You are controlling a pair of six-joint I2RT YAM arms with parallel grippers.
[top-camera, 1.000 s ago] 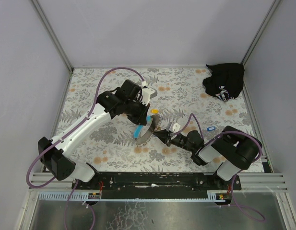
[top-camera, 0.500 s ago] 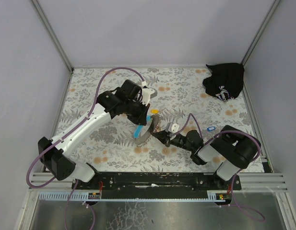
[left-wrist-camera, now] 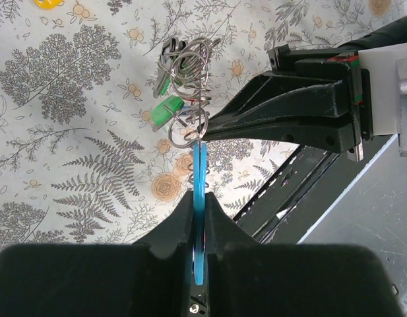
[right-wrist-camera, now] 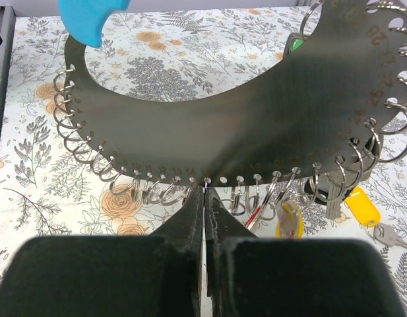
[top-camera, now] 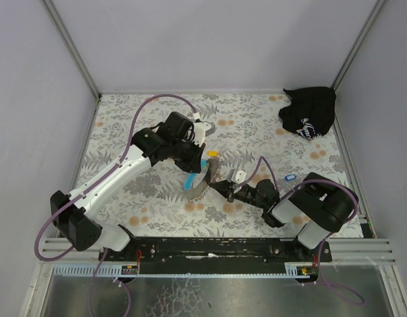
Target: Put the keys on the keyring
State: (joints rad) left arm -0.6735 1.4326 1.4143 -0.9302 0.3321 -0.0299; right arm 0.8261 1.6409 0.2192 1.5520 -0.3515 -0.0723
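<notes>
- Between your end effectors hangs the keyring (right-wrist-camera: 223, 125). The left end effector (left-wrist-camera: 199, 195) is clamped on its blue strap (left-wrist-camera: 200, 162), and the right end effector (right-wrist-camera: 204, 195) is pinched shut at its ringed edge.
- If you tug unevenly, either grip could slip.
- The yellow key (top-camera: 212, 153) lies just beyond the left end effector and the blue key (top-camera: 289, 177) well to the right of the right one, both unthreaded.

Keyring (top-camera: 202, 182) near middle of table (top-camera: 124, 132). Left gripper (left-wrist-camera: 199, 198) on keyring's left side, right gripper (right-wrist-camera: 204, 193) on its right edge. Nearer key (top-camera: 212, 153) just behind keyring, on table. Farther key (top-camera: 289, 177) well right of keyring. Cloth bag (top-camera: 309, 112) far behind and right of keyring, in table's back corner.
</notes>
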